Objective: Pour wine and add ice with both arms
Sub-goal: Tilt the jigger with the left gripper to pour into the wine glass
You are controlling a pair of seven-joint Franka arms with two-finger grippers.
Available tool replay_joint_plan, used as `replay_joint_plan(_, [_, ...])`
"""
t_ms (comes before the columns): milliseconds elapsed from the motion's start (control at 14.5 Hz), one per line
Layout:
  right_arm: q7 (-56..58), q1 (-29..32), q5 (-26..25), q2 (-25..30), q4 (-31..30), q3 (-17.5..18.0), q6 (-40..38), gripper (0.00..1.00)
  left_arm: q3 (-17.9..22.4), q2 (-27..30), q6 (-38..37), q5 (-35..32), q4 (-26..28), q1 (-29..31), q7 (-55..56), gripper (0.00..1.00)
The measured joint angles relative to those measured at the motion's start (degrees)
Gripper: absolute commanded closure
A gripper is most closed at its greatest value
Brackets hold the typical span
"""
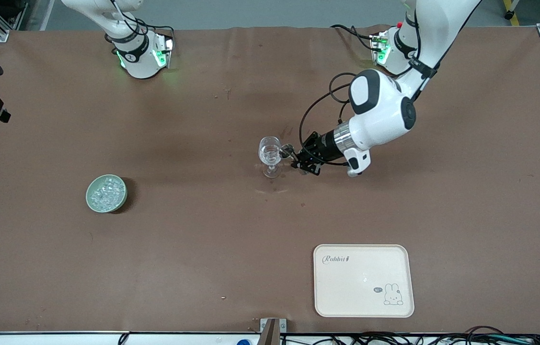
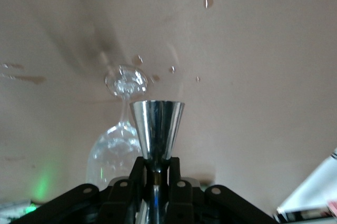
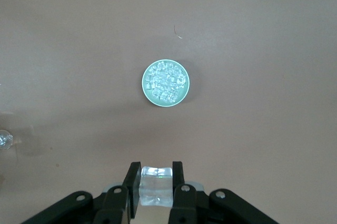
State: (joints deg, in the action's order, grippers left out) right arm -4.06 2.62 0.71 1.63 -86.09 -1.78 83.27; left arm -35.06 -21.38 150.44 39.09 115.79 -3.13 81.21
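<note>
You've got a pale green round bowl (image 1: 106, 193) toward the right arm's end of the table, heaped with small clear ice cubes (image 1: 106, 191). Right gripper (image 3: 156, 188) is at the left edge of the front view; its wrist camera shows it high over that bowl (image 3: 165, 83), fingers (image 3: 132, 182) clamped on one clear ice cube (image 3: 156, 184).

Mid-table stands a clear stemmed wineglass (image 1: 270, 155), upright, with clear liquid in the bowl. Left gripper (image 1: 292, 155) sits just beside the glass rim, arm reaching in from its base. Its fingers (image 2: 138, 174) are pinched on the waist of a shiny steel cone-shaped jigger (image 2: 157, 132), whose mouth points at the wineglass (image 2: 118, 140).

Nearer the front camera, toward the left arm's end, lies a cream rectangular tray (image 1: 363, 280) with a rabbit print. Brown table (image 1: 202, 249) shows a few droplets around the glass.
</note>
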Motion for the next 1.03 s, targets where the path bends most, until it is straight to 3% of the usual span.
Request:
replay_joint_plan(138, [0.0, 0.0, 0.0, 0.0, 0.0, 0.0, 0.0, 0.98, -0.6, -0.8, 0.0, -8.3, -0.6, -0.1, 6.1, 0.99])
replay_joint_plan(482, [0.0, 0.0, 0.0, 0.0, 0.0, 0.1, -0.2, 0.98, -2.4, -0.9, -1.0, -14.2, -1.1, -0.1, 7.9, 0.99])
replay_joint_plan(1032, [0.0, 0.0, 0.0, 0.0, 0.0, 0.2, -0.2, 0.98, -3.9, -0.9, -3.4, -30.7, -2.3, -0.1, 18.4, 1.0])
